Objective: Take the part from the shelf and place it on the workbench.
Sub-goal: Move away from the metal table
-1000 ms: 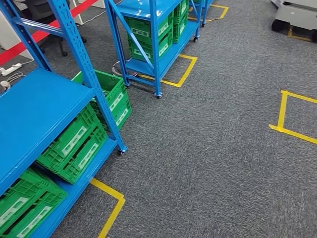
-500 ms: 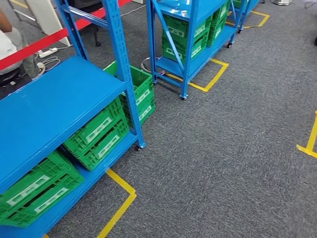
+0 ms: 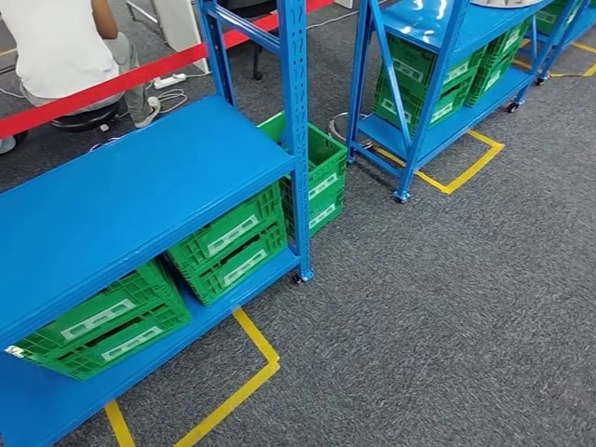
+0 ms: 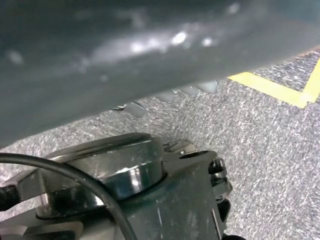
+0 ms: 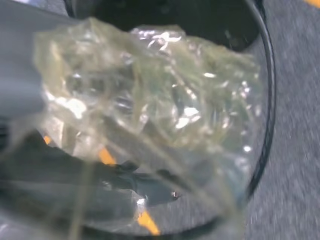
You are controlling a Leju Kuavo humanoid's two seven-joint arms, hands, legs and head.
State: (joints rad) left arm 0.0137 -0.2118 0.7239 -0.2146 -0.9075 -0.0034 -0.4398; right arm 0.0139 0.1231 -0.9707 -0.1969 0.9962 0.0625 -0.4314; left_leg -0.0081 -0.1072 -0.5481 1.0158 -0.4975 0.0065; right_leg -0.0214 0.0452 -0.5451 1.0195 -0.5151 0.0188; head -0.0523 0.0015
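Grey carpet floor [image 3: 450,307] with a blue metal shelf [image 3: 133,200] — the right hand [image 5: 19,90] grips a crinkled clear plastic bag [image 5: 151,105]; the left hand's state I cannot tell.

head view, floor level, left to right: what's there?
Green crates on the near rack's bottom shelf → second crate pair → green crate on the floor behind the upright → yellow tape square → far rack's crates.

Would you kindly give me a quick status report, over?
Right hand grips clear plastic bag, contents unclear. Left hand blurred, state unclear. Blue shelf with green crates close on the left, person seated beyond.
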